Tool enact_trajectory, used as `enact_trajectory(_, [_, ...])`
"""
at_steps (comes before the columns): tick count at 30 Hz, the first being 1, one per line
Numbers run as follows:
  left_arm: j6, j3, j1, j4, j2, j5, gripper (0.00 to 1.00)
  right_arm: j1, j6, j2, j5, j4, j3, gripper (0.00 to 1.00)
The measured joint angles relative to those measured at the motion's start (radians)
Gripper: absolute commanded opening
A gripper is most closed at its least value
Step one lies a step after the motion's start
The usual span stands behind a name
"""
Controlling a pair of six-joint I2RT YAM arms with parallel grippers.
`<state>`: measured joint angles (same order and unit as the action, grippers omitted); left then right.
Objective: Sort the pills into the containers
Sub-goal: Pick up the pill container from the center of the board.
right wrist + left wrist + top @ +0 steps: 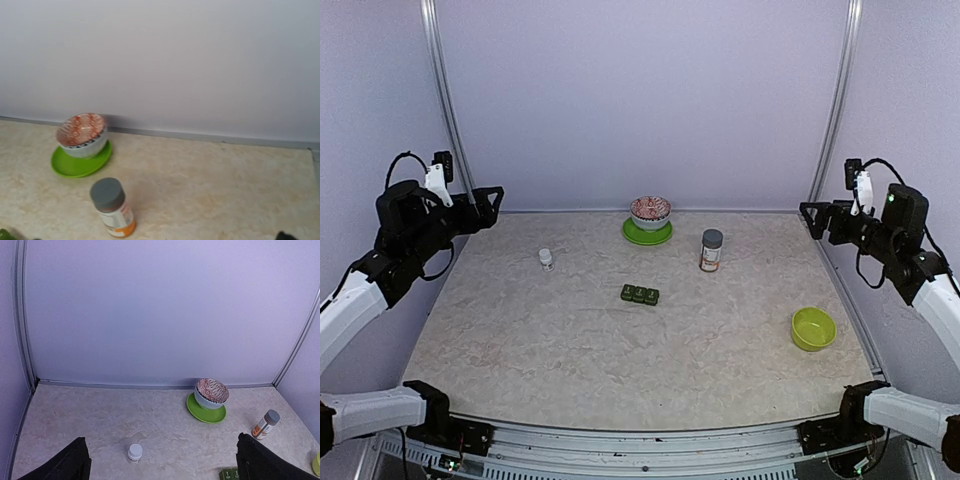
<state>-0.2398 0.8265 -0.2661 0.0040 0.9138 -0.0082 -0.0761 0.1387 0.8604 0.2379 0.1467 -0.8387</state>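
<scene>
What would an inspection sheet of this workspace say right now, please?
Surface: marbled beige table top; no spills seen.
Job's things: dark green container strip mid-table, lid state too small to tell; no loose pills seen.
Clutter: white bottle at left; grey-capped bottle right of centre; patterned bowl on a green plate at the back; lime-green bowl near right.
Grippers: left gripper and right gripper are open, raised at the table's sides and holding nothing.
Cables: black cable looped at the left wrist, another at the right wrist; neither touches the table.
Surroundings: plain lilac walls, metal corner rails.
</scene>
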Motion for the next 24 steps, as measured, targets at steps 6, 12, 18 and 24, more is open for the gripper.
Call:
enact_trajectory(6, [-0.010, 0.018, -0.012, -0.007, 0.023, -0.001, 0.99, -0.002, -0.011, 0.004, 0.059, -0.027, -0.002, 1.00])
enact_trajectory(12, [-0.025, 0.034, -0.026, -0.020, 0.050, -0.001, 0.99, -0.026, -0.005, 0.053, 0.083, -0.048, -0.025, 1.00])
enact_trajectory(18, [-0.039, 0.034, -0.045, -0.024, 0.074, -0.008, 0.99, -0.108, 0.006, 0.155, 0.031, -0.024, -0.098, 1.00])
enact_trajectory(24, [-0.052, 0.034, -0.076, -0.029, 0.107, -0.023, 0.99, -0.163, 0.027, 0.266, -0.056, 0.065, -0.200, 1.00])
